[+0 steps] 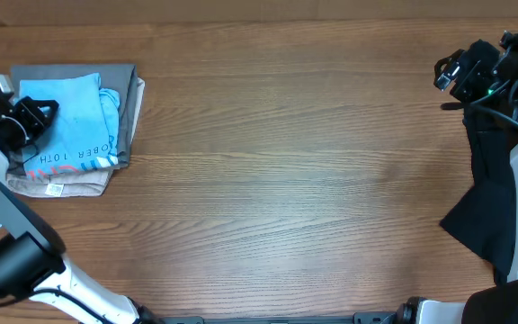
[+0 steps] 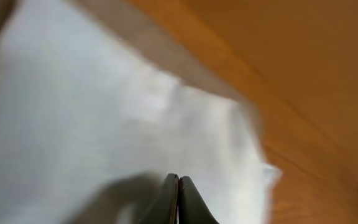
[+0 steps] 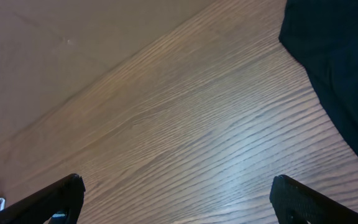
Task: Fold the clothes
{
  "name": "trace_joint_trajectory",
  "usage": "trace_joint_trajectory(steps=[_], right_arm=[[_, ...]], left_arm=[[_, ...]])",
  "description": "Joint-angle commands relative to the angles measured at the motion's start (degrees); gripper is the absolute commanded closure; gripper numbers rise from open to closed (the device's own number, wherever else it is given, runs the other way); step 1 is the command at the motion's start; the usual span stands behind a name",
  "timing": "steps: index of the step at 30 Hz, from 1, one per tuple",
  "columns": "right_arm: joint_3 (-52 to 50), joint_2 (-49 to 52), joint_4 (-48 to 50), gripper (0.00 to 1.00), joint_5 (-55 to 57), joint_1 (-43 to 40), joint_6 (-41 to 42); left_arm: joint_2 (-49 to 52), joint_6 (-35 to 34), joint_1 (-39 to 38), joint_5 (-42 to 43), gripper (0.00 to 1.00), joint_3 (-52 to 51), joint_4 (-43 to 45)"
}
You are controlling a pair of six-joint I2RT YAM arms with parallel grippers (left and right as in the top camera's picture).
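The light blue T-shirt point(image 1: 75, 121) lies folded on top of a stack at the far left of the table, its "OBER 10TH" lettering facing up. My left gripper point(image 1: 43, 115) is shut and empty, hovering over the shirt's left part. In the left wrist view the closed fingers point(image 2: 179, 183) point at pale blurred cloth point(image 2: 104, 124). My right gripper point(image 1: 452, 76) is at the far right back of the table. In the right wrist view its fingers point(image 3: 178, 193) are wide open over bare wood.
Under the blue shirt lie a folded grey garment point(image 1: 131, 99) and a beige one point(image 1: 70, 186). A dark garment point(image 1: 488, 193) lies heaped at the table's right edge, also showing in the right wrist view point(image 3: 340, 68). The wooden table point(image 1: 286, 171) spans the view.
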Motion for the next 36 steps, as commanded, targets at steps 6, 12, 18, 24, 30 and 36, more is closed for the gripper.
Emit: trace_joint_trajectory(steps=[6,12,18,24,30,36], right_arm=[[-0.15,-0.22,0.17,0.0,0.07,-0.02,0.0],[-0.17,-0.22,0.17,0.0,0.07,-0.02,0.0],[-0.17,-0.24,0.17,0.0,0.07,-0.02,0.0],[-0.17,-0.22,0.17,0.0,0.07,-0.02,0.0],[-0.17,-0.22,0.17,0.0,0.07,-0.02,0.0],[-0.17,-0.22,0.17,0.0,0.07,-0.02,0.0]], left_arm=[[3.78,0.48,0.15,-7.34,0.96,-0.46,0.22],[-5.86,-1.49,-0.81,-6.32,0.96,0.31,-0.61],[-18.29,-5.05,-6.6,-7.67,0.95,0.31,-1.77],[-24.7,-8.44,-18.53,-15.21,0.93,0.31,-5.42],[-24.13,-10.38,-33.0,-33.24,0.69,0.28,-9.94],[-22.67,-10.36,-41.51,-45.99,0.0,0.26,-10.4]])
